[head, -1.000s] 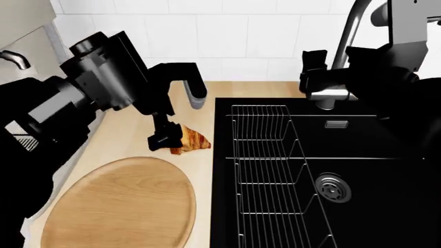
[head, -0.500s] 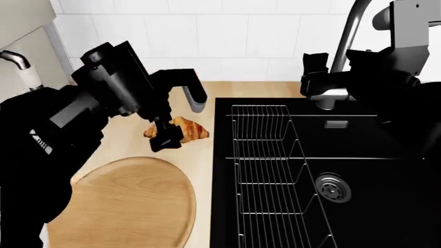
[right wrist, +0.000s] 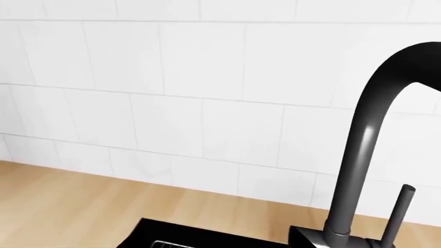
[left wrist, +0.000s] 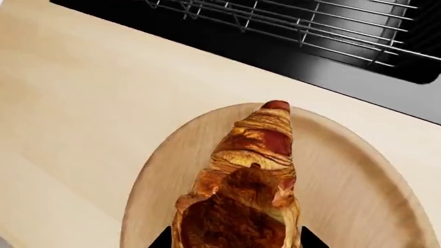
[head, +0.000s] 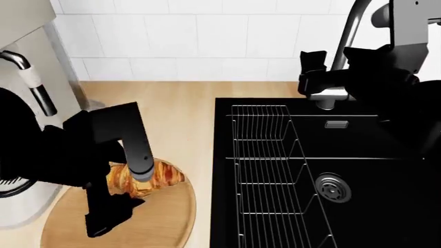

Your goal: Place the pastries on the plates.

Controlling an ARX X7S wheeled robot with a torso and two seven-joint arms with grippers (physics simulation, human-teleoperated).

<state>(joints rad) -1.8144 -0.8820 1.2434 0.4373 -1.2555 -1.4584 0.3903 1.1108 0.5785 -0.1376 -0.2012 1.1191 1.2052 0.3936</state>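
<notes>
A: Where is the left gripper (head: pixel 127 194) and what is in it?

B: In the head view it hangs low at about 8 o'clock, over the oval wood plate (head: pixel 169 217). Its jaws are clamped on the plump croissant (head: pixel 155 175), which sticks out from the fingers toward 2 o'clock.

A: What does the left wrist camera show?

B: The croissant (left wrist: pixel 251 191) runs straight out from between the two dark fingertips (left wrist: pixel 160 241), its reddish tip reaching the plate's far rim. The plate (left wrist: pixel 358 206) lies directly beneath it. I cannot tell whether the pastry touches the wood or hangs just above.

A: And beyond the plate?

B: Light wood countertop (head: pixel 183 113) all round it, then the black sink (head: pixel 372 170) at 3 o'clock with a wire rack (head: pixel 265 170) inside. A silver machine (head: pixel 28 93) stands at 10 o'clock.

A: The right gripper (head: pixel 313 70)?

B: Up at 1 o'clock, near the dark faucet (head: pixel 348 36), well apart from the plate. I cannot tell how its jaws stand. Its wrist camera sees only the faucet (right wrist: pixel 365 150), white wall tiles (right wrist: pixel 172 103), some wood countertop and the black sink's edge
</notes>
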